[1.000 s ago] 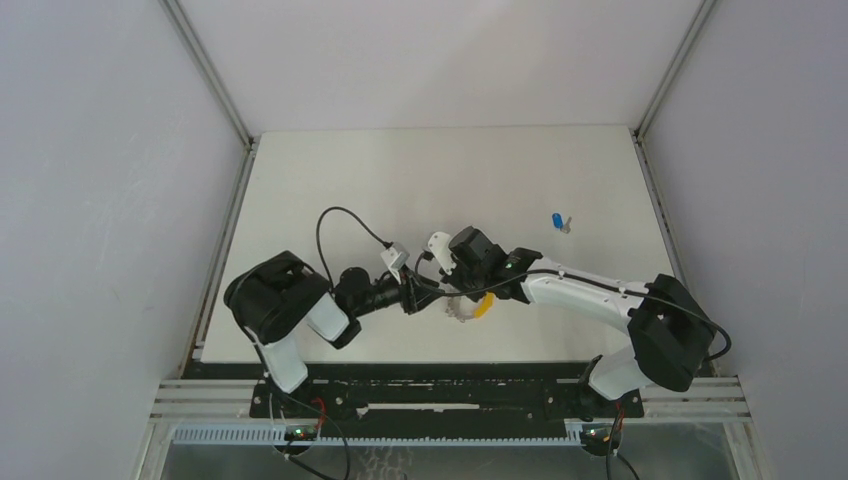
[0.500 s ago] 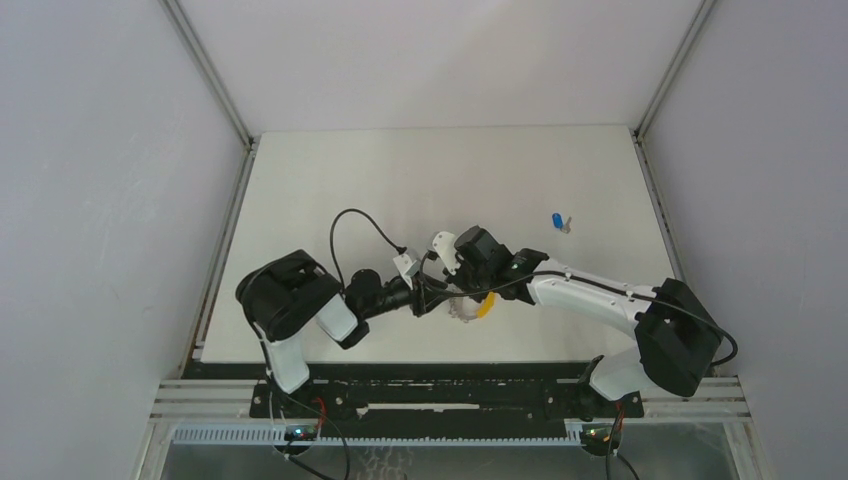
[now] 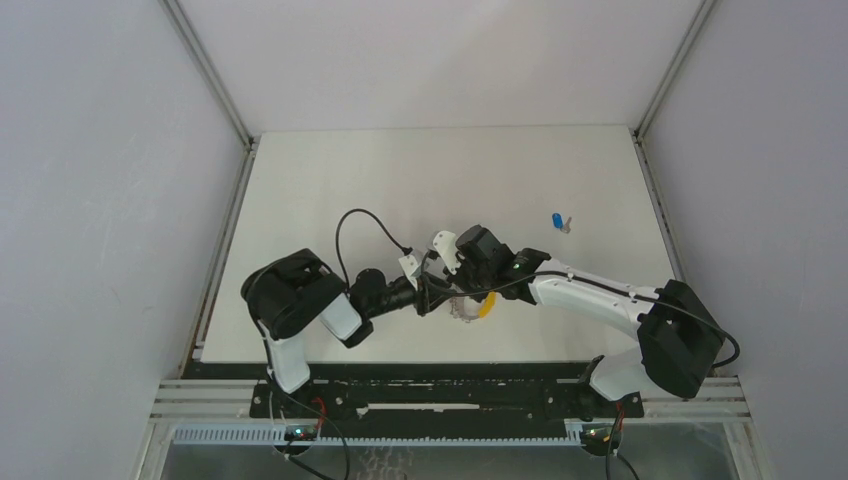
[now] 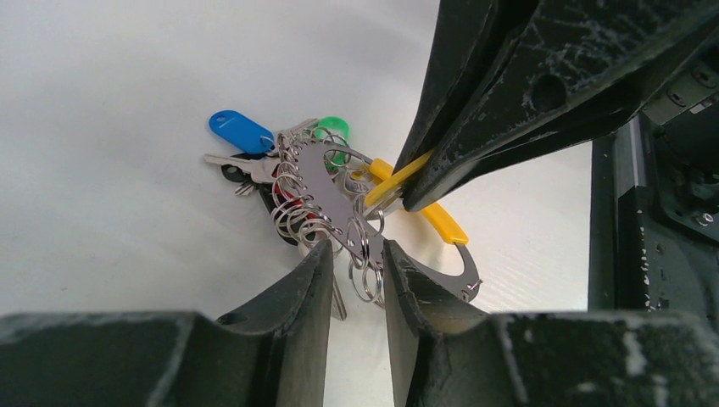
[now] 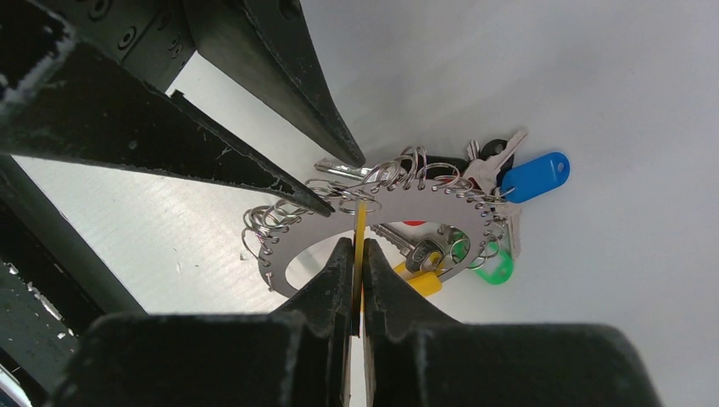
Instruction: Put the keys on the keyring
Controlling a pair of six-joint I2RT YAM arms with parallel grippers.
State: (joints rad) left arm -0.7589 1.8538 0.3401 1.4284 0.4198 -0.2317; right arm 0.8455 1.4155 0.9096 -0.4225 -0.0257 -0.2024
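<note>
right gripper point(image 5: 357, 248) pinches yellow key point(image 4: 445, 225); left gripper point(image 4: 356, 254) is closing on keyring point(image 4: 318, 182).

Nothing to read here, honestly. The coloured tags on the keyring point(image 4: 322, 182) show no lettering I can make out, and there's no legible brand, number or sign in any of the views.
</note>
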